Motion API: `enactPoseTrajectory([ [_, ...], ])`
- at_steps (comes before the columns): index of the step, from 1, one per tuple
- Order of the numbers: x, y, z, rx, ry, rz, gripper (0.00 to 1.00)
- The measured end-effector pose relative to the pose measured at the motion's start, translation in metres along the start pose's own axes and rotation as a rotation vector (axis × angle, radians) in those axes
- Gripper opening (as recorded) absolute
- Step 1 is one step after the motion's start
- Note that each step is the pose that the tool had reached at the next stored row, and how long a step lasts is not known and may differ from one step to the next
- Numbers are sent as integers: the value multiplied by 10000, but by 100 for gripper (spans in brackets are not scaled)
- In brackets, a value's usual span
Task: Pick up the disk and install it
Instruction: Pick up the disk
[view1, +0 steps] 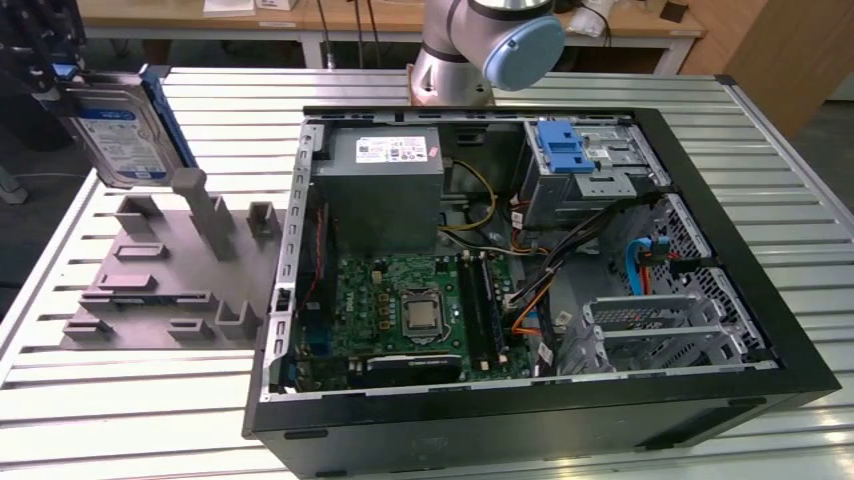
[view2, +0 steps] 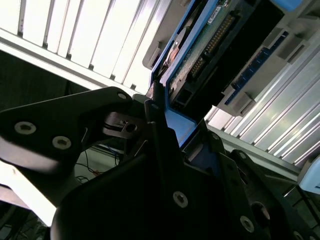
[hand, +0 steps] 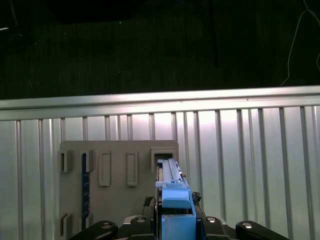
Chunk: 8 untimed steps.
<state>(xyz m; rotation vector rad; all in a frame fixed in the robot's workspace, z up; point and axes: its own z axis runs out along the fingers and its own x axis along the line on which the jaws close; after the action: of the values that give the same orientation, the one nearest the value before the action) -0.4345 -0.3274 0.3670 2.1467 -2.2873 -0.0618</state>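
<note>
Nearest in the exterior view is the black wall of the open computer case (view1: 534, 420), which lies on its side on the slatted metal desk (view1: 120, 400). Just inside that wall is the green motherboard (view1: 374, 300), with the processor bare in its socket (view1: 422, 316). Toward the exterior view's right stands a perforated metal cage (view1: 667, 330). Black, orange and blue cables (view1: 567, 255) run between the board and the bays behind it.

Farther in, the grey power supply (view1: 380, 195) with a white sticker fills the case's far corner on the exterior view's left. A blue latch (view1: 566, 150) sits on the drive bay on the far right.

Outside the case, on the exterior view's left, a grey holder plate (view1: 147, 300) with upright posts and slots lies flat on the desk, just beside the case wall.

Above the far end of that plate the disk (view1: 120, 135) hangs on end in the air with its white-and-blue label facing the camera. Its blue carrier frame runs along the side toward the exterior view's right. The claw (view2: 172, 125) is clamped on it. In the second wrist view the black fingers (view2: 155, 107) press against the blue frame, with the disk's connector edge beyond them. In the first wrist view the disk is seen edge-on, reaching from the claw toward a raised slot of the plate. Its lower end hangs clear of the plate.

Farthest back, the arm (view1: 474, 50) rises from the desk behind the case.
</note>
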Motion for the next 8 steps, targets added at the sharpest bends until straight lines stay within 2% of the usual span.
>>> enactPoseTrajectory([
  [8,-1,1,-23,1,-1,0,37],
])
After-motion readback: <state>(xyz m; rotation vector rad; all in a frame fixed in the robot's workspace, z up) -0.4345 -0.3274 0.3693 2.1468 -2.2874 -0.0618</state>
